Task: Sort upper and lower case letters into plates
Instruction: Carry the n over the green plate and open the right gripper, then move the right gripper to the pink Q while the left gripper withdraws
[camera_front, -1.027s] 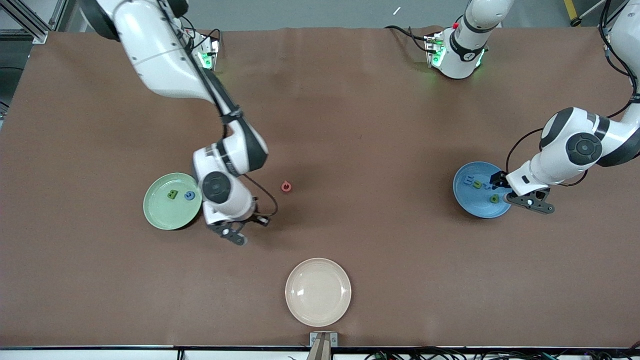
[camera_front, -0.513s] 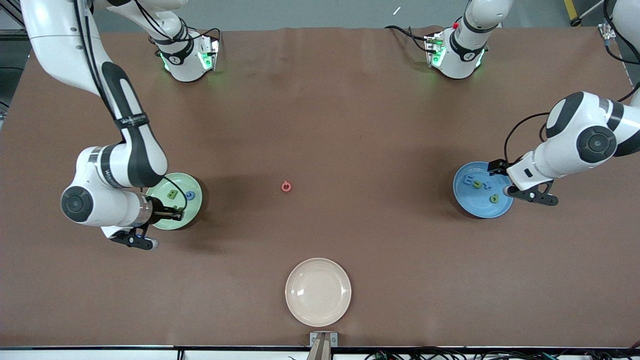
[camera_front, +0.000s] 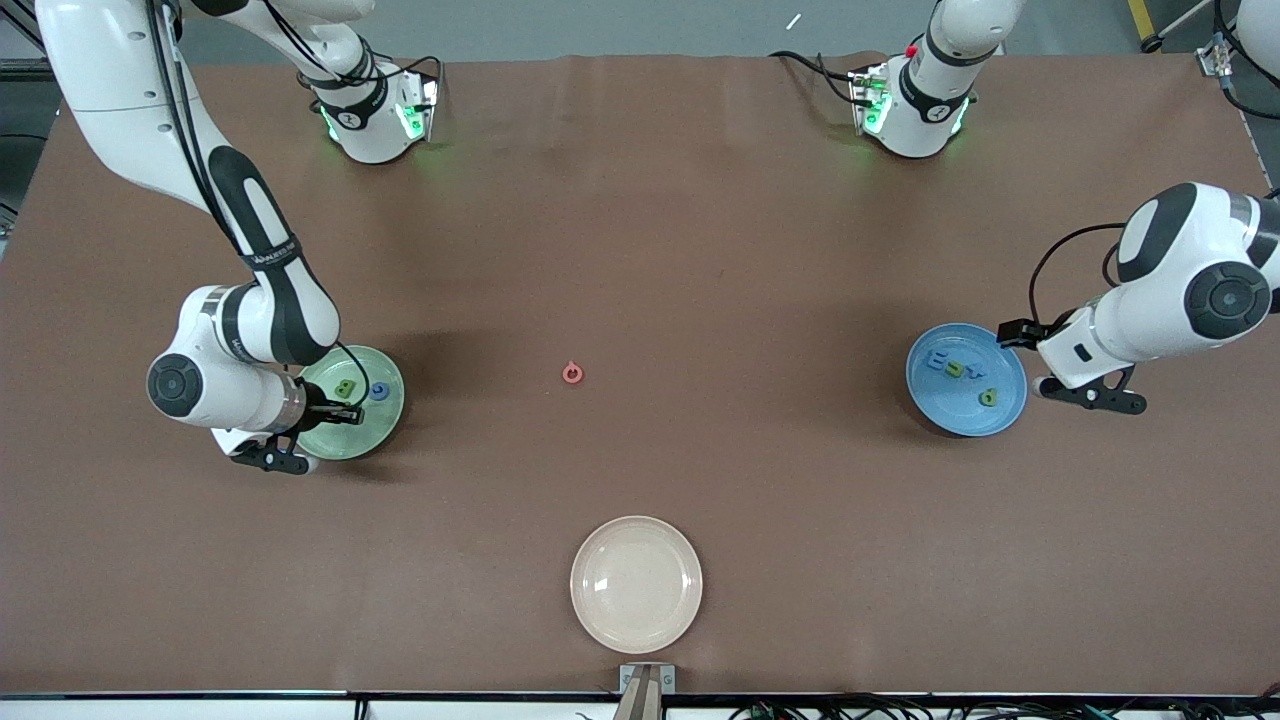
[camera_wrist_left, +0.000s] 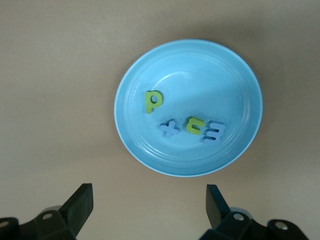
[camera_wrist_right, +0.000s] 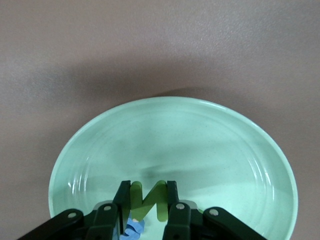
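Observation:
Over the pale green plate (camera_front: 378, 422) my right gripper (camera_front: 343, 412) is shut on a green letter N (camera_wrist_right: 149, 199). A green letter (camera_front: 346, 388) and a blue letter (camera_front: 379, 391) lie in that plate (camera_wrist_right: 175, 107); the blue one (camera_wrist_right: 134, 227) shows under the right gripper (camera_wrist_right: 146, 204). The blue plate (camera_front: 950, 410) holds several green and blue letters. My left gripper (camera_front: 1065, 385) is open with nothing in it, over bare table beside the blue plate (camera_wrist_left: 150, 60), toward the left arm's end. A red letter (camera_front: 571, 373) lies mid-table.
A cream-white plate (camera_front: 636, 583) with nothing in it sits near the table's front edge, nearer to the front camera than the red letter. Brown table surface stretches between the two coloured plates.
The right arm swung from beside the red letter, across the green plate toward its own end of the table, then back over the plate. The left gripper drew off the blue plate.

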